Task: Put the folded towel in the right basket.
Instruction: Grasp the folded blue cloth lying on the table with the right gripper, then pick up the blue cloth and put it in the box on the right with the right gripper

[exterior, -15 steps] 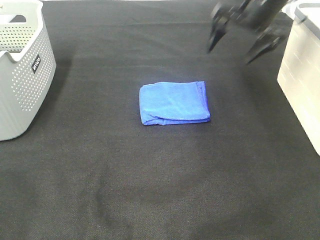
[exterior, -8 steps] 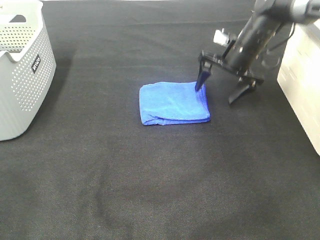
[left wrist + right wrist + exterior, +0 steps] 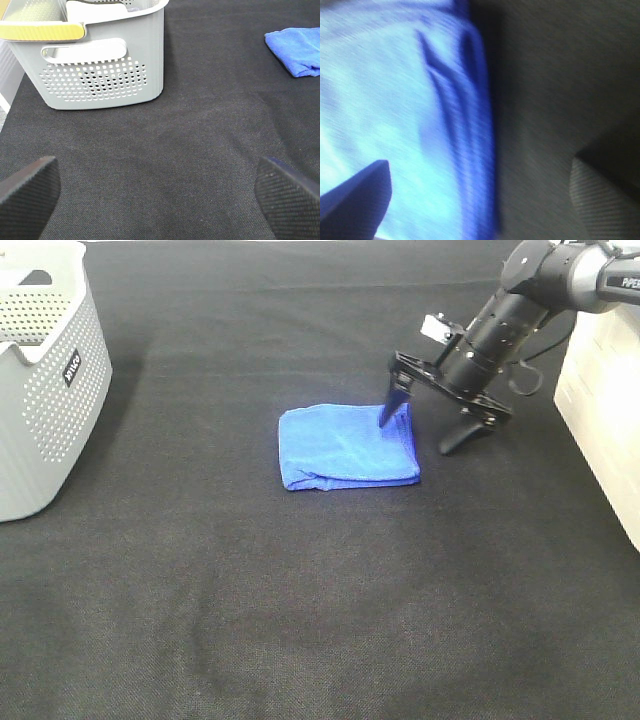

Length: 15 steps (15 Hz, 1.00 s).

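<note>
Towel [image 3: 348, 446] folded, flat on bench [image 3: 300, 620] mid-scene, well apart from right basket [image 3: 598, 390]. Right pincer [image 3: 414, 436] spread wide, straddling the towel's right edge: one finger [image 3: 389, 408] tip on the cloth, the other down on the bench just beside it. Nothing pinched yet. Left pincer [image 3: 159, 200] spread too, holding nothing, over bench near left basket [image 3: 107, 75].
</note>
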### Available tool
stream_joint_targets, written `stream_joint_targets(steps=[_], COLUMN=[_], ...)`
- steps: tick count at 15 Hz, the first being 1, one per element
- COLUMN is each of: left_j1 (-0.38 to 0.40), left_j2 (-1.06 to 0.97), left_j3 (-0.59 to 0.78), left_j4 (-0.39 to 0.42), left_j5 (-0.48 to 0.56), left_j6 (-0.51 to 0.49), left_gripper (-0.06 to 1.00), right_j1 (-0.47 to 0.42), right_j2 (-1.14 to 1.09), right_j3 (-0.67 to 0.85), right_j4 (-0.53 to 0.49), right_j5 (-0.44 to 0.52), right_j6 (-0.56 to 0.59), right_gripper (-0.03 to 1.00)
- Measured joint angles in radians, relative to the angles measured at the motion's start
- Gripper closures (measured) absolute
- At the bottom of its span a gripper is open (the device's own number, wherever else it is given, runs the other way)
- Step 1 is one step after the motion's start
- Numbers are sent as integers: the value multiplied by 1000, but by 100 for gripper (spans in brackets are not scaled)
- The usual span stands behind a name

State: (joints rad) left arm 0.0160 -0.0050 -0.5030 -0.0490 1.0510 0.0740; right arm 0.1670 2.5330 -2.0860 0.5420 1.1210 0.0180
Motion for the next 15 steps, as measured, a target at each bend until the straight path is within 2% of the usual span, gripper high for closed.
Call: stream_joint_targets(steps=[3, 4, 5, 6, 7, 8, 9, 12, 15], left_j1=[0, 0, 0, 0, 0, 0, 0, 0, 0], left_j2=[0, 0, 0, 0, 0, 0, 0, 0, 0], left_j3=[0, 0, 0, 0, 0, 0, 0, 0, 0], left_j4=[0, 0, 0, 0, 0, 0, 0, 0, 0], left_j5=[0, 0, 0, 0, 0, 0, 0, 0, 0], left_j6=[0, 0, 0, 0, 0, 0, 0, 0, 0], left_gripper=[-5, -5, -5, -5, -5, -5, -5, -5, -5], right_j1=[49, 83, 98, 103, 101, 101, 100, 100, 92], right_j2=[35, 47, 52, 61, 68, 68, 72, 74, 78], right_j3=[-18, -21, -21, -21, -21, -21, -21, -31, -155], right_j4=[91, 123, 133, 132, 127, 127, 126, 125, 65], right_j5=[-53, -82, -101, -112, -113, -113, -114, -94, 69], right_j6=[-32, -45, -50, -56, -63, -63, -72, -97, -95], right_gripper=[6, 13, 24, 41, 63, 63, 80, 83, 83])
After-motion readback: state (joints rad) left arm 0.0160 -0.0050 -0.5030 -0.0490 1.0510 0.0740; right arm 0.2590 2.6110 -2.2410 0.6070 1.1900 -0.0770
